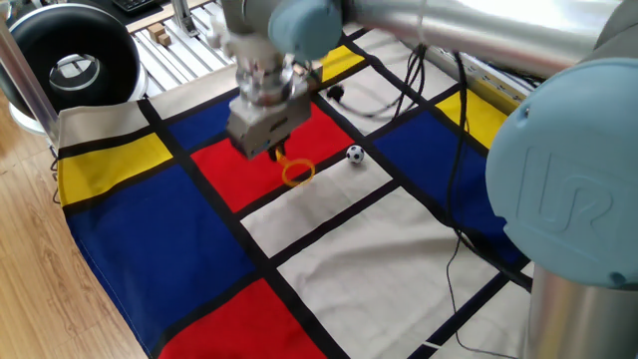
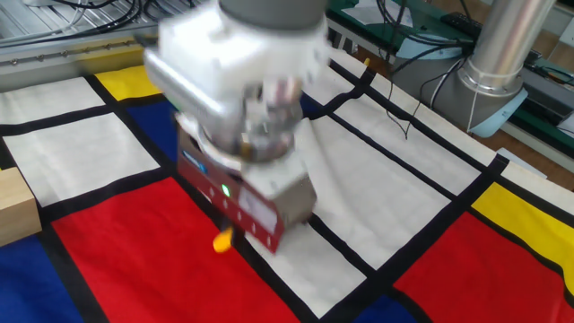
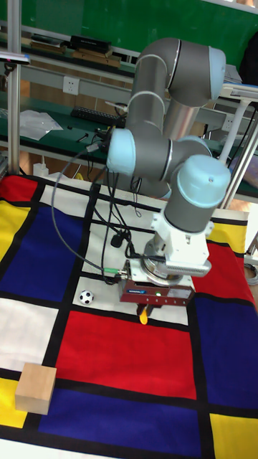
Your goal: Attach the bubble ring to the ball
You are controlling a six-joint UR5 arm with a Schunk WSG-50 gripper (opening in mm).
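Landmark: the ball (image 1: 355,154), small, black and white, resting on the white square of the checked cloth (image 1: 159,249), at the corner where black bands cross.

Tool: the gripper (image 1: 276,152) is closed on the short handle of the bubble ring (image 1: 297,173); the hoop hangs free below the fingers.

Ring position: the hoop is near the ball, on the side away from the arm's base, and not touching it. It seems to be lifted a little above the cloth, but the blur makes this uncertain.

Other views: in the other fixed view only the yellow handle end (image 2: 222,240) shows under the blurred gripper body; in the tall view the ring (image 3: 144,313) peeks out below the gripper and the ball (image 3: 86,296) lies beside it, apart.

Step in hand: carrying the ring to the ball, I judge.

How to do it well: keep the hoop flat and level, bring its centre over the ball, then go down straight so that the hoop goes around the ball. The rim should not hit the ball from the side, because such a ball rolls easily.

Other things: a wooden cube (image 3: 36,388) stands well apart from the ball; black cables (image 1: 454,150) lie on the cloth beyond the ball.

Containers: none is visible.
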